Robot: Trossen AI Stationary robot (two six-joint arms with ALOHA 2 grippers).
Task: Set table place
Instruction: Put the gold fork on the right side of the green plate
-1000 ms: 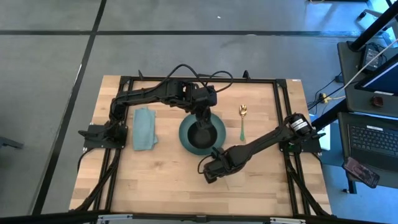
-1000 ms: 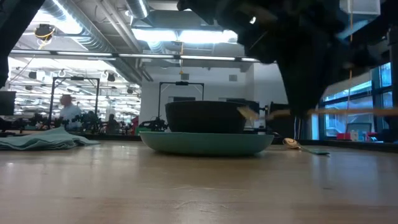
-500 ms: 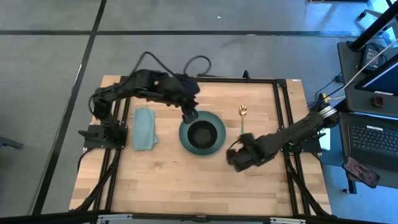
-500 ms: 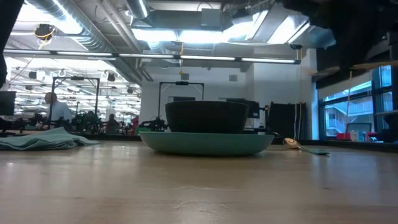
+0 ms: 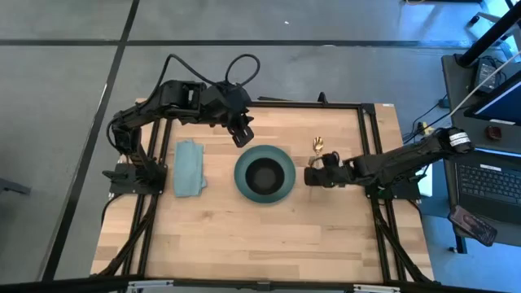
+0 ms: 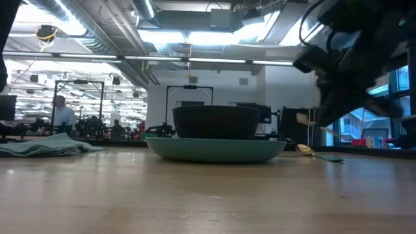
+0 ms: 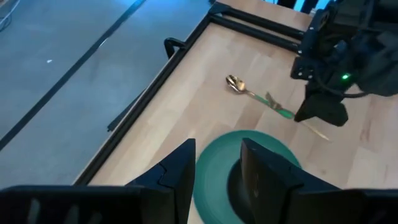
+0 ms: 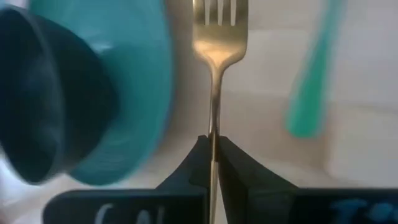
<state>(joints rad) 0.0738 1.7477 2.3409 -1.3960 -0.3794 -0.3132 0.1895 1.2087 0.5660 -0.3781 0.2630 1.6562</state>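
The right gripper [image 8: 213, 163] pinches the slim gold fork [image 8: 217, 62] by its handle, tines toward 12 o'clock. The teal plate [image 8: 140, 93] with the black bowl [image 8: 46, 93] lies at 9 o'clock, the spoon's teal handle [image 8: 310, 81] at 3 o'clock.

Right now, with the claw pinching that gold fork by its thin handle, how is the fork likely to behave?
The fork looks stiff and probably light. The right claw pinches only its narrow, smooth handle, so it may swivel or slip. Its tines reach ahead between the plate and the spoon, so any swing could knock either.
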